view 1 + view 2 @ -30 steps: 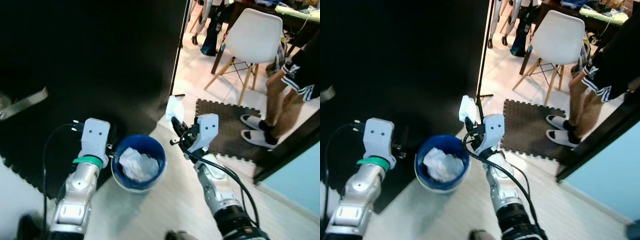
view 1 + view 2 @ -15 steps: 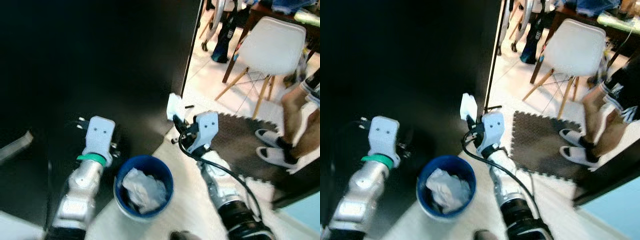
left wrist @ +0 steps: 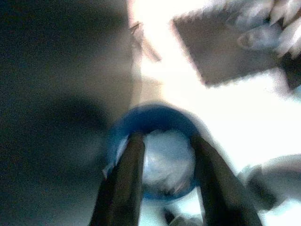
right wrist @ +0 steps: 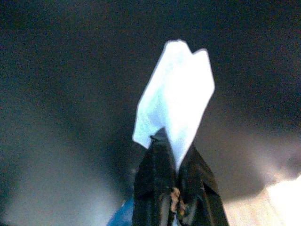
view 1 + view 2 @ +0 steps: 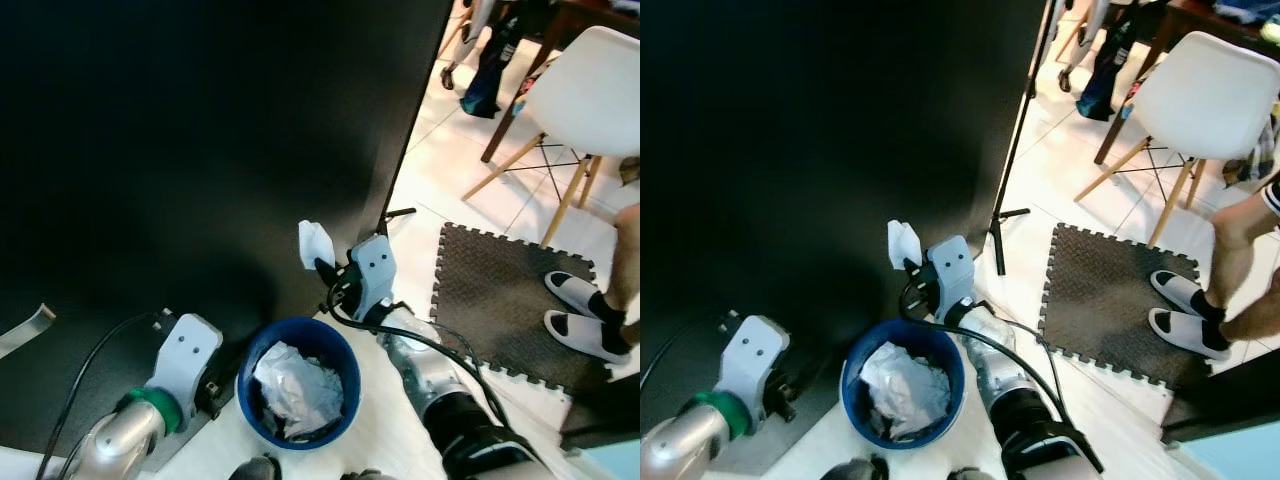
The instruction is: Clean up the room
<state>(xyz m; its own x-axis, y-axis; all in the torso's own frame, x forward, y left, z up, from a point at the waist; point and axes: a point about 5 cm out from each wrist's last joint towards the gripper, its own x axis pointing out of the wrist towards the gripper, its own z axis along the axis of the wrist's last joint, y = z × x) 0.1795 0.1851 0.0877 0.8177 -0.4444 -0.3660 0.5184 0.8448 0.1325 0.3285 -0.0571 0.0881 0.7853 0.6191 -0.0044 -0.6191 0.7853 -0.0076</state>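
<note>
A blue bin (image 5: 300,395) stands on the pale floor against the dark door, with crumpled white paper (image 5: 293,384) inside. My right gripper (image 5: 325,268) is shut on a white tissue (image 5: 315,243), held upright just above and beyond the bin's far rim. The right wrist view shows the tissue (image 4: 176,108) pinched between the black fingertips (image 4: 157,155), with a bit of the bin's blue edge below. My left gripper (image 3: 165,138) is open beside the bin's left side, its fingers (image 3: 127,183) framing the bin (image 3: 155,120).
A large black door (image 5: 200,130) is straight ahead, with a lever handle (image 5: 25,330) at the left. A thin black stand (image 5: 1018,150) rises by the door's edge. To the right are a dark foam mat (image 5: 500,300), a white chair (image 5: 590,90) and a person's slippered feet (image 5: 585,310).
The camera has swung, shifting the whole scene. My right gripper with the tissue has come left, nearer over the bin's far rim. My left arm has sunk lower in view.
</note>
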